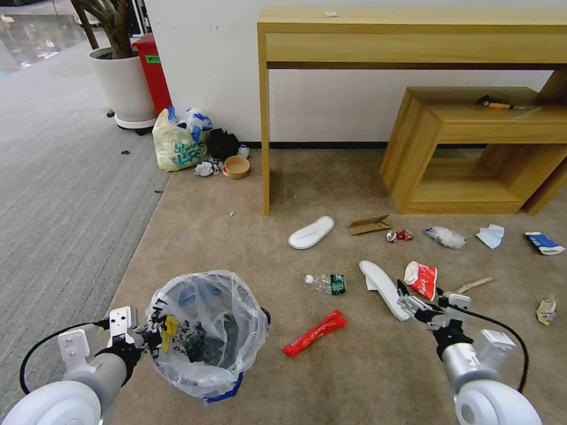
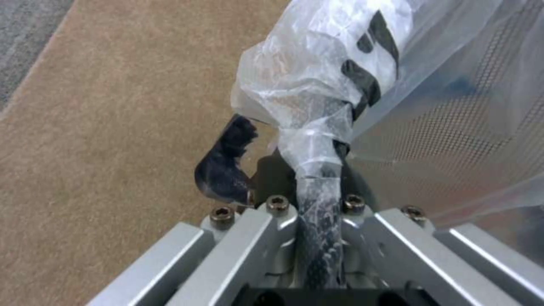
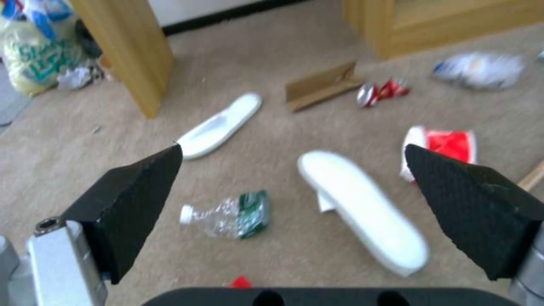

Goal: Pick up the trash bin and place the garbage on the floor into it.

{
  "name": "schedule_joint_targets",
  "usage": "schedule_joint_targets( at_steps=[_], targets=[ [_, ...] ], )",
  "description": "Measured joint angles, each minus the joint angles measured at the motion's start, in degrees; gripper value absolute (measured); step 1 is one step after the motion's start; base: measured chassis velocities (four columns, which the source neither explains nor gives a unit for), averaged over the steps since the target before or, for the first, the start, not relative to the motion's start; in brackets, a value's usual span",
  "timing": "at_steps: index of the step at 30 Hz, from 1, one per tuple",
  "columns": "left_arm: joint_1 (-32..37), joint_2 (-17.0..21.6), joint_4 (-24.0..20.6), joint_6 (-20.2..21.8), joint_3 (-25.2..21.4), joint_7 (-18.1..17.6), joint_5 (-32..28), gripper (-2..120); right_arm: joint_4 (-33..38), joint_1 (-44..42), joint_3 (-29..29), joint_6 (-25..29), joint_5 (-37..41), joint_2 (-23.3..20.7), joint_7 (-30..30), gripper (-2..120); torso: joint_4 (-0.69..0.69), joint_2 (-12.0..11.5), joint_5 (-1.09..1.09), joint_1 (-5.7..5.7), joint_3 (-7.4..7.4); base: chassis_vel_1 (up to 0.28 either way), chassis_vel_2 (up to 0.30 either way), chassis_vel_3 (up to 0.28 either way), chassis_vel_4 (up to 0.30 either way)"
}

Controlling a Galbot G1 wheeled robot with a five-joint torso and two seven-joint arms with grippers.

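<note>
left claw (image 1: 158, 335) pinches trash bin (image 1: 204, 330) rim; right claw (image 1: 420, 301) above slipper (image 1: 384, 288).

Both arms: glossy white rounded shells, grey cylindrical wrists w/ black collars. Black cable loops off each wrist, at 9 o'clock on the left, 3 o'clock on the right. Left gripper (image 1: 155, 337): white square bracket, bare aluminium plates w/ four bronze hex screws. Right gripper (image 3: 295, 178): two black textured wedge fingers (image 3: 136, 204), silver mounts, one hex screw.
</note>
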Motion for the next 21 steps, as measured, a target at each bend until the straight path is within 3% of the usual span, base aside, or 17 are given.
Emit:
schedule_joint_targets(
  at_steps=[9,12,21],
  targets=[
    [1.56,-1.11,-1.65,0.00,0.08,-0.24,1.69,0,-7.88,6.94,-7.88,-4.35,9.02,-1.33,6.60,100,-0.01,0.00,0.00,0.00,0.01,0.000,0.000,0.000,0.000],
    [2.60,-1.37,-2.47,0.00,0.18,-0.32,2.32,0,-11.29,10.15,-12.22,-6.47,14.61,-0.47,13.17,100,0.00,0.00,0.01,0.00,0.00,0.000,0.000,0.000,0.000],
    [4.57,-2.01,-3.38,0.00,0.35,-0.38,4.51,0,-17.87,15.52,-16.99,-9.74,24.49,2.27,22.96,100,-0.01,0.00,0.00,0.00,0.01,0.000,0.000,0.000,0.000]
  ],
)
